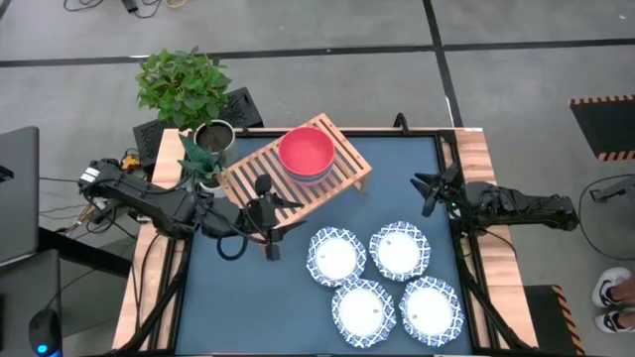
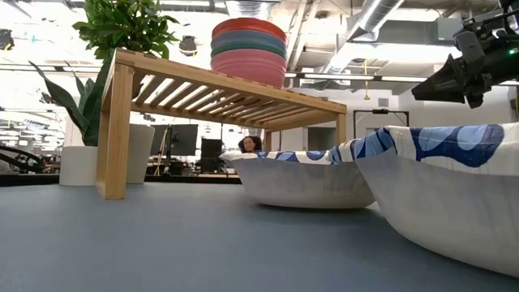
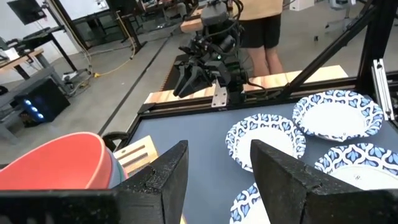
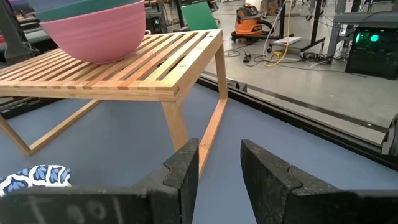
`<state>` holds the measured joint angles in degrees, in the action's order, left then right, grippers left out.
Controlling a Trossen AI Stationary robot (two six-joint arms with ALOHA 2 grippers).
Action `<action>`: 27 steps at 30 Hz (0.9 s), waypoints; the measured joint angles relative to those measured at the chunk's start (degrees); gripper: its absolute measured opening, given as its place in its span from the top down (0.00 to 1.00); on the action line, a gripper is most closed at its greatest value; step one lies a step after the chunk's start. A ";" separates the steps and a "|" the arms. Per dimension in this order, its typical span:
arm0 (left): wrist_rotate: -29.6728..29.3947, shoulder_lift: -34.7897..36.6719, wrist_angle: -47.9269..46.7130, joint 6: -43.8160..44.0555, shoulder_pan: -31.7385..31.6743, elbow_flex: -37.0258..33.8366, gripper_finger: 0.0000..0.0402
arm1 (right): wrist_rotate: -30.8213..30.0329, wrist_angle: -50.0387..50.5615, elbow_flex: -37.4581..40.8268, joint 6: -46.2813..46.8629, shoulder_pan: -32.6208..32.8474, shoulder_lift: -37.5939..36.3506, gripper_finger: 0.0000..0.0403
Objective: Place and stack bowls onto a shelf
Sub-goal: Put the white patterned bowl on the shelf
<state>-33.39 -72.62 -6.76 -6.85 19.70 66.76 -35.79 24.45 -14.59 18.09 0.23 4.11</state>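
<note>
With the plain bowls stacked on the slatted wooden shelf (image 1: pixel 298 169), the empty, parted fingers of the left gripper (image 1: pixel 266 216) hover nearest that shelf, the four blue-rimmed white dishes (image 1: pixel 382 281) clustered at the gripper's four o'clock on the worktop.

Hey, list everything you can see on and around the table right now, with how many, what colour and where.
plain bowls: one nested stack, red on top, grey-blue, green and pink showing below in the low view, on the shelf
shelf: one, light wood slats, far middle of the table
patterned dishes: four, white with blue rims, on the tabletop in a cluster on the near right
table: one, dark blue top with wooden side edges
potted plants: two, green leaves, far left corner
people: two, one far off in the room behind the table, low view, the other standing beyond the table's right edge
left gripper: open, empty, by the shelf's near left end
right gripper: open, empty, waiting at the table's right edge
</note>
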 joint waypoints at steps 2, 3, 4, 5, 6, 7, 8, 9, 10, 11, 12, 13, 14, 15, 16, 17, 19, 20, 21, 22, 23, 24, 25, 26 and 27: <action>0.01 0.00 -0.40 0.00 0.00 0.00 0.60 | 0.00 -0.02 0.00 0.00 0.00 0.01 0.64; 0.02 0.00 -0.48 -0.05 0.00 0.00 0.60 | 0.00 -0.02 0.00 0.00 0.00 0.00 0.64; 0.05 0.00 -0.45 -0.23 0.00 0.00 0.60 | 0.00 0.00 0.00 0.00 0.01 0.01 0.64; 0.35 0.00 -0.45 -0.53 0.00 0.00 0.60 | 0.00 -0.01 0.00 0.00 0.01 0.01 0.64; 1.23 0.00 -0.47 -0.82 -0.01 0.00 0.60 | 0.00 0.00 0.00 0.00 0.00 0.00 0.64; 2.59 0.00 -0.50 -0.97 -0.02 0.00 0.60 | 0.00 -0.02 0.00 0.00 0.01 -0.02 0.64; 3.95 0.00 -0.63 -0.98 -0.01 -0.02 0.60 | 0.00 -0.02 0.00 0.00 0.02 -0.02 0.64; 5.33 0.00 -0.33 -0.87 0.00 -0.37 0.60 | 0.00 -0.02 0.00 0.00 0.00 0.01 0.64; 6.44 -0.17 0.06 -0.33 0.00 -0.85 0.60 | 0.00 -0.02 0.00 0.00 0.00 0.00 0.64; 7.63 -0.45 0.48 0.44 0.00 -1.33 0.60 | 0.00 -0.02 0.00 0.00 0.02 -0.01 0.64; 8.85 -0.67 0.50 1.47 0.02 -1.75 0.60 | 0.00 -0.02 0.00 0.00 0.00 -0.01 0.64; 10.05 -1.03 0.41 2.58 0.05 -2.29 0.60 | 0.00 -0.03 0.00 0.00 0.00 -0.01 0.64; 11.42 -1.94 0.70 3.88 0.07 -2.43 0.60 | 0.00 -0.09 0.00 0.01 0.03 -0.02 0.64; 12.30 -2.65 1.76 5.01 0.04 -2.42 0.60 | 0.00 -0.14 0.00 0.05 0.10 -0.01 0.64; 12.63 -3.32 2.30 5.75 0.15 -2.41 0.60 | 0.02 -0.25 0.00 0.07 0.11 0.01 0.64; 13.01 -4.19 3.34 6.37 0.34 -2.43 0.60 | 0.09 -0.54 0.00 0.07 0.13 -0.02 0.64; 14.83 -6.01 8.53 6.62 0.71 -2.37 0.60 | 1.32 -0.62 0.00 0.12 0.13 -0.02 0.64; 16.07 -6.74 9.79 6.29 1.01 -2.38 0.60 | 1.57 -0.79 0.00 0.22 0.15 -0.02 0.64; 17.41 -7.52 11.13 5.86 1.38 -2.38 0.60 | 1.96 -0.95 -0.02 0.80 0.18 -0.02 0.64; 18.75 -8.17 12.59 5.46 1.61 -2.38 0.60 | 2.45 -0.75 -0.02 1.61 0.17 -0.02 0.64; 19.54 -8.45 12.73 5.35 1.87 -2.38 0.60 | 2.70 -0.69 0.00 2.19 0.15 -0.02 0.64; 19.69 -8.56 12.28 5.44 2.28 -2.44 0.60 | 2.71 -0.89 -0.01 2.70 0.15 -0.02 0.64; 19.63 -8.59 12.30 5.95 2.56 -2.45 0.60 | 2.71 -0.89 -0.02 2.93 0.15 -0.02 0.64; 19.50 -8.52 12.12 6.31 2.81 -2.43 0.60 | 2.73 -0.76 -0.02 2.93 0.15 -0.02 0.64; 19.30 -8.32 11.37 6.54 3.05 -2.43 0.60 | 2.74 -0.83 -0.02 2.93 0.15 -0.02 0.64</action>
<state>-14.08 -80.94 4.61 -0.31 22.76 64.34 -33.05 23.62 -14.61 21.02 0.38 4.10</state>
